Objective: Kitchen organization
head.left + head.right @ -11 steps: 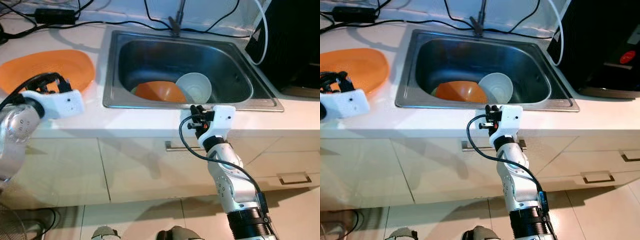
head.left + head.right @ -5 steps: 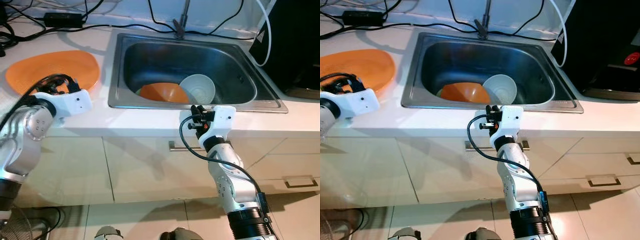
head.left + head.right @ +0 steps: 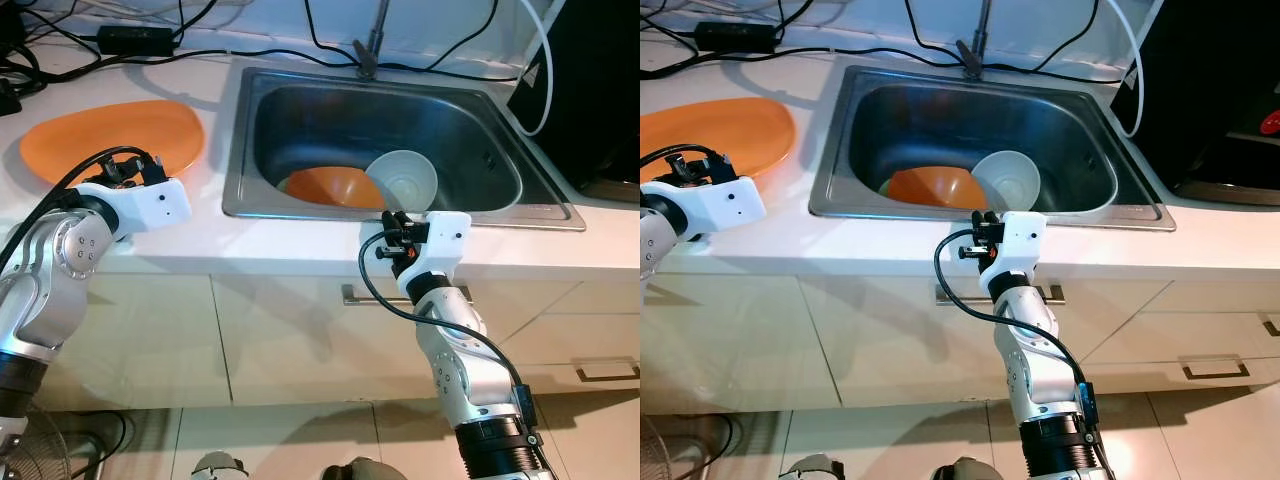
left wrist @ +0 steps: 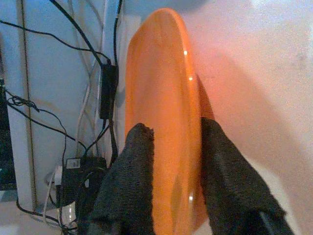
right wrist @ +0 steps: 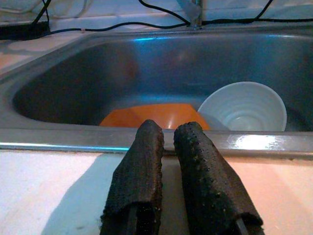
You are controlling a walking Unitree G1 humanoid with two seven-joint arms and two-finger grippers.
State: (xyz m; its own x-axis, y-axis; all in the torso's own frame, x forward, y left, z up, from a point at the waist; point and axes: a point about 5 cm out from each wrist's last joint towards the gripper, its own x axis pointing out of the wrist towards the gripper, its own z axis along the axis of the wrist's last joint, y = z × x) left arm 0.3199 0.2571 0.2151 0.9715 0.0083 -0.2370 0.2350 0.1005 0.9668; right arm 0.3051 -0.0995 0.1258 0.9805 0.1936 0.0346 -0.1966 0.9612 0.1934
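Left wrist view: orange plate (image 4: 164, 122), flat on the pale countertop (image 3: 210, 240), its near rim lying in the gap between the two black fingers (image 4: 129, 186) of the left gripper (image 4: 171, 196). Fingers spread apart, one to each side of the rim; whether they press on the plate cannot be told. Beyond the plate: a black power adapter (image 4: 106, 90) and black cables (image 4: 73, 24) against the back wall.

Head views: the same plate (image 3: 115, 135) sits left of the sink (image 3: 240, 190), well apart from it. Left gripper (image 3: 128, 170) at the plate's front edge, white wrist housing over the counter's front strip.

Sink contents: orange bowl (image 3: 335, 187), upside down on the basin floor; white bowl (image 3: 403, 180), tilted on its side, leaning against the orange bowl, mouth facing the counter front. Faucet (image 3: 372, 40) at the rear rim. Black appliance (image 3: 590, 90) on the counter right of the sink, with a white cable running beside it.

Right gripper (image 5: 164, 147): fingers nearly together, a narrow slit between them, holding nothing. It rests over the front counter strip just short of the sink's front rim, pointing toward both bowls (image 5: 151, 115) (image 5: 242, 107). In the head views the right gripper (image 3: 392, 235) stands in front of the white bowl, apart from it.

Below: cream cabinet fronts with a metal handle (image 3: 350, 295), tiled floor.
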